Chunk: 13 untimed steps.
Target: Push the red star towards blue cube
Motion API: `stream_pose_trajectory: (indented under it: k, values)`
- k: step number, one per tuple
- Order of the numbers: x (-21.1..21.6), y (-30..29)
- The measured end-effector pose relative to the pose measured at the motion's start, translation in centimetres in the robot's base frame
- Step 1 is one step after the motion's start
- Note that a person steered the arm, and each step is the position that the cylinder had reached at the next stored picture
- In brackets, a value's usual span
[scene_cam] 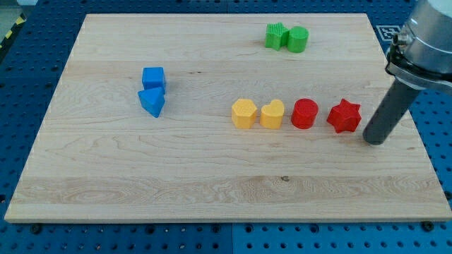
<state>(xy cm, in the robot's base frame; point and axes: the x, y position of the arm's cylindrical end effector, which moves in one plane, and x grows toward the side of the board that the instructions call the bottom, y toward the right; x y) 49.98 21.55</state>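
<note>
The red star [344, 116] lies on the wooden board at the view's right. The blue cube [153, 77] sits at the view's left, with a blue triangular block [152, 101] touching it just below. My tip [375, 139] rests on the board just right of the red star, a small gap apart, slightly lower in the view. A red cylinder [305, 113], a yellow heart [272, 113] and a yellow hexagon [244, 113] stand in a row between the star and the blue cube.
A green star [275, 35] and a green cylinder [297, 39] sit together at the view's top. The board's right edge [417, 134] is close to my tip. The arm's grey body [424, 39] hangs over the view's top right corner.
</note>
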Motion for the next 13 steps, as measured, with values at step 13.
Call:
stream_pose_trajectory:
  k: [13]
  values:
    - [-18.4, -11.0]
